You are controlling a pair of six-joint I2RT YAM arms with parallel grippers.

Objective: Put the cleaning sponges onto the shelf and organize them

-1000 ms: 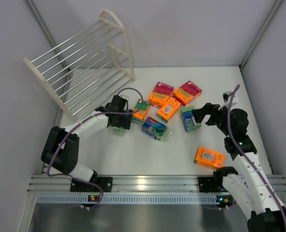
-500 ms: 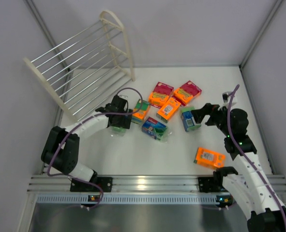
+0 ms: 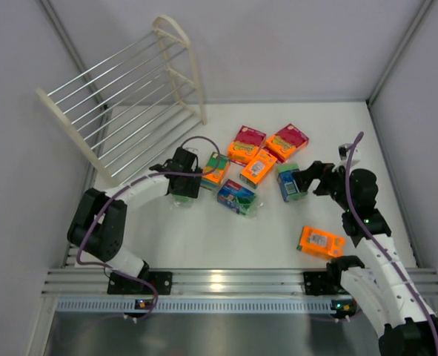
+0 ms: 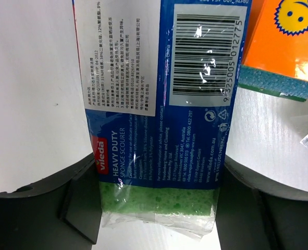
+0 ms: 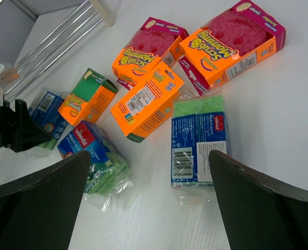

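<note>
The cream-white shelf [image 3: 122,111] stands at the far left. Several sponge packs lie in the middle of the table: two orange ones with magenta labels [image 3: 246,143] [image 3: 287,141], an orange one [image 3: 259,167], an orange-green one [image 3: 216,169] and a blue-green one [image 3: 236,196]. Another orange pack [image 3: 321,242] lies near the right arm. My left gripper [image 3: 180,182] [image 4: 159,177] is shut on a green sponge pack [image 4: 159,198] that rests low on the table. My right gripper [image 3: 305,178] [image 5: 148,156] is wide open and empty, high above and to the side of a green pack with a blue label [image 3: 291,183] [image 5: 198,143].
A ribbed aluminium rail [image 3: 226,285] runs along the near edge. Grey walls close in the table on the left, far and right sides. The shelf's rods show at the top left of the right wrist view [image 5: 54,44].
The left arm's elbow has shifted a little while its gripper stays on the green pack. The right gripper has edged slightly toward the green pack.
</note>
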